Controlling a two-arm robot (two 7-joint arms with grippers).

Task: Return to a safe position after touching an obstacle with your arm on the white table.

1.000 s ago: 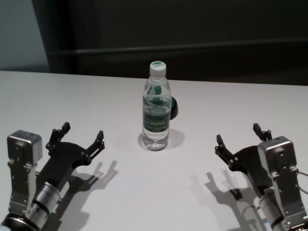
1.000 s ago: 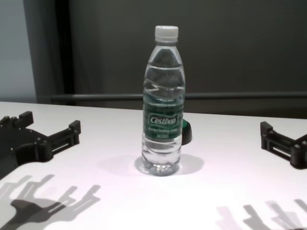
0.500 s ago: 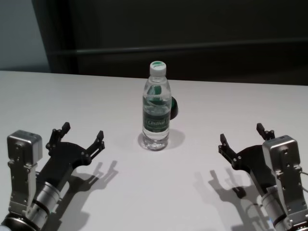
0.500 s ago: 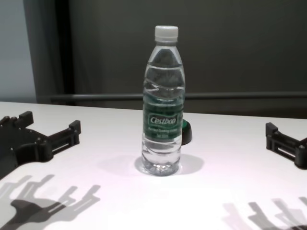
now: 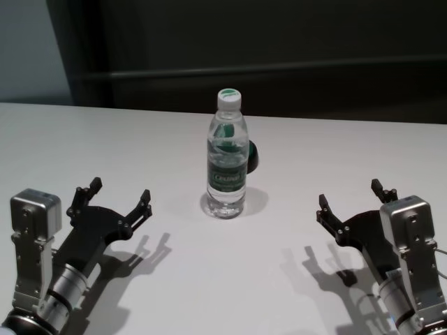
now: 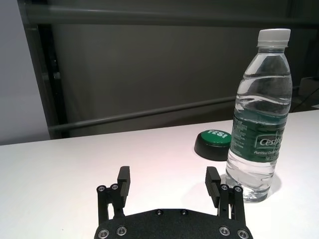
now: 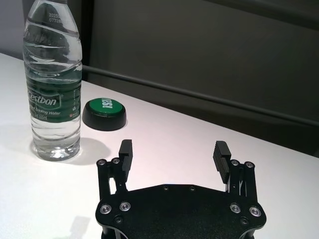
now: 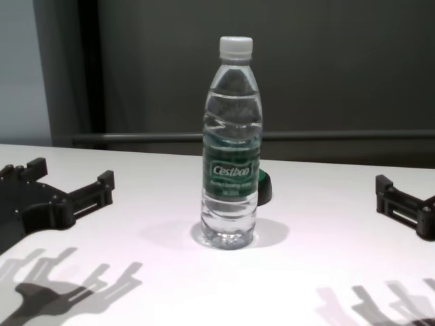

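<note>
Clear plastic bottle (image 5: 227, 164) is seen upright mid white bench (image 5: 105, 139), green button (image 7: 104, 113) just behind it. Left gripper (image 5: 119, 199) and right gripper (image 5: 353, 201) are held wide, empty, well apart from it.

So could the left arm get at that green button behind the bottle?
Probably yes: the way is clear between the open left end effector and the button; it would have to pass to the left of the bottle.
</note>
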